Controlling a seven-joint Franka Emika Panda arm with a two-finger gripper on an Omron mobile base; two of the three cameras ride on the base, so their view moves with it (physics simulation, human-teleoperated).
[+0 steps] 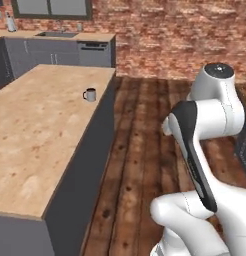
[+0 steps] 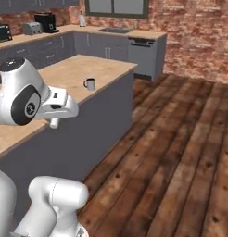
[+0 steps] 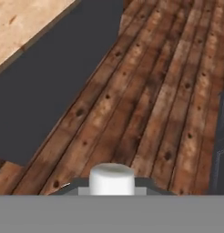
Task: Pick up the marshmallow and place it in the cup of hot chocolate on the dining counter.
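While the gripper [image 3: 112, 189] hung over the wooden floor [image 3: 150, 100] beside the bench [image 1: 40, 130], it was clamped nearly shut on the marshmallow [image 3: 112, 179], a short white cylinder sitting upright between the two dark finger tips. In the right base view the marshmallow [image 2: 54, 123] showed just under the hand. The cup of hot chocolate [image 1: 90, 94] stood well ahead of the gripper, near the bench's floor-side edge, handle turned away from that edge
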